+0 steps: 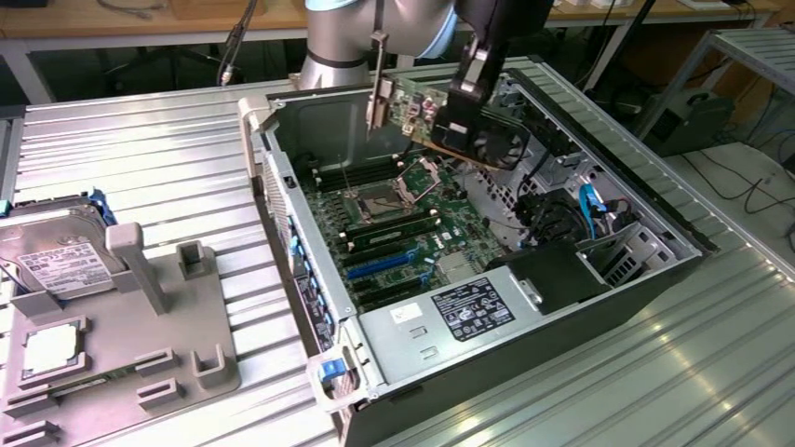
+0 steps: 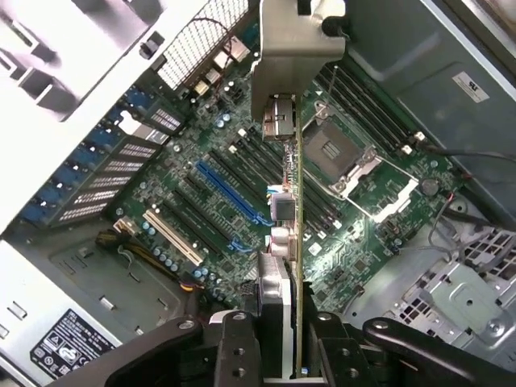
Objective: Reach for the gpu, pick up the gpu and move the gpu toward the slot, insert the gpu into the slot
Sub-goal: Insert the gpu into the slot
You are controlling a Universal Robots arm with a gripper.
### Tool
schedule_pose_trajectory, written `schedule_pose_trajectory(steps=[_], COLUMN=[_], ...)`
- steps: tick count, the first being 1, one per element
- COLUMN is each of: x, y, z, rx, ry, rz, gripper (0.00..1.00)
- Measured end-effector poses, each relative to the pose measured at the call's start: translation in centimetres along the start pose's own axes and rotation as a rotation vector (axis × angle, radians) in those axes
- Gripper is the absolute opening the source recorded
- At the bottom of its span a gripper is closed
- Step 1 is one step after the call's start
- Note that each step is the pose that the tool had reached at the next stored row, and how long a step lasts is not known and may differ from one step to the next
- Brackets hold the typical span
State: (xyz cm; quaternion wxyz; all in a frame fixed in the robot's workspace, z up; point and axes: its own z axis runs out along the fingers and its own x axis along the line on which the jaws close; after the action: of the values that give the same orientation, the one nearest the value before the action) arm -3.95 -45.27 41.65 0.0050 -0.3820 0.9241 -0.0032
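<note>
**Grasp.** The gripper [image 1: 472, 86] holds the gpu [image 1: 463, 130]. In the wrist view the fingers [image 2: 235, 348] are closed onto the card's near end, one on each face, and the gpu [image 2: 297, 193] runs edge-on away from the camera. Its silver end bracket [image 2: 294, 44] is at the far end.

**Position of the card.** The gpu hangs in the air over the open computer case [image 1: 323, 130]. It is tilted and sits above the far part of the green circuit board [image 1: 416, 237], roughly over the processor socket [image 1: 379, 200]. It touches nothing but the fingers.

**Position of the slot.** The slot [image 1: 376, 264] lies lower on the board, toward the near end of the case. It is unoccupied. In the wrist view the slot [image 2: 230, 193] lies off to one side of the card's edge and is not beneath it.

**Progress, as judged.**
- Reaching and pick-up appear complete.
- The carry toward the slot is under way, with the card already inside the outline of the case.
- Alignment over the blue connector and seating are not yet done.

**Other items.** A hard drive [image 1: 50, 256] and a processor chip [image 1: 52, 346] sit in a grey holder [image 1: 174, 345]. The holder is on the bench [image 1: 149, 140] at the exterior view's left, well apart from the work.
</note>
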Motion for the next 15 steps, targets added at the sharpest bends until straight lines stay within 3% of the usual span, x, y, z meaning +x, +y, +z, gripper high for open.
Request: schedule_pose_trajectory(steps=[10,15], x=[-0.02,-0.02], y=[-0.02,-0.01], z=[0.08,0.09], rx=[-0.0013,-0.0070], ry=[-0.0019,-0.0037], rz=[-0.190,-0.262], gripper=[0.28,0.28])
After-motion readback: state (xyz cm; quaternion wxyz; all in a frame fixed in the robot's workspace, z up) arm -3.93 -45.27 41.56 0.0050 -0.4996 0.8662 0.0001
